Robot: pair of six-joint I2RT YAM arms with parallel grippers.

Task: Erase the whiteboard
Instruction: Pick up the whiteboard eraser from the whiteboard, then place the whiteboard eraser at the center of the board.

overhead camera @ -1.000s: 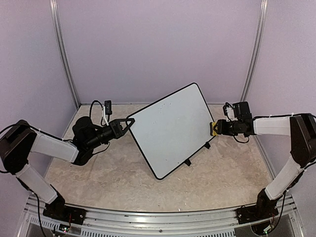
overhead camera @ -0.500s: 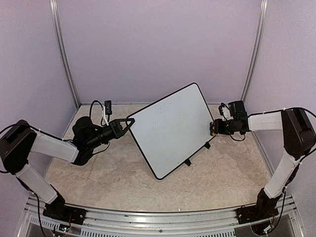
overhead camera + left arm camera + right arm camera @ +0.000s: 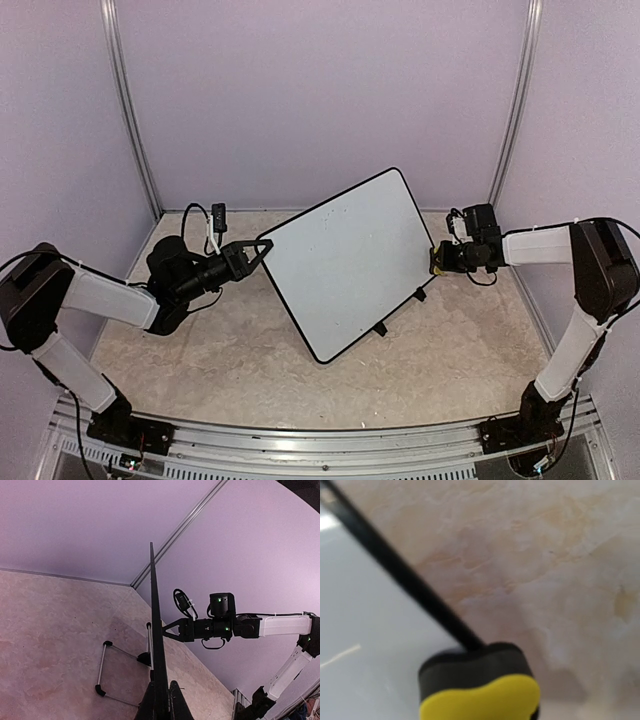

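The whiteboard (image 3: 345,260) stands tilted on its black wire stand (image 3: 102,665), its white face toward the camera with only faint specks. My left gripper (image 3: 262,246) is shut on the board's left corner; in the left wrist view its fingers (image 3: 176,702) pinch the black rim (image 3: 156,630) edge-on. My right gripper (image 3: 437,260) is shut on a yellow and black sponge block (image 3: 436,263) at the board's right edge. In the right wrist view the sponge (image 3: 480,690) sits against the rim (image 3: 395,565), with the white face (image 3: 365,645) to its left.
The marble-patterned table (image 3: 230,360) is enclosed by lilac walls with metal corner posts (image 3: 128,110). The stand's feet (image 3: 379,328) rest on the table below the board. The right arm (image 3: 270,626) shows in the left wrist view behind the board.
My right gripper has closed on the sponge at the board's right edge, the sponge staying at the rim. The left arm and the board have not moved.
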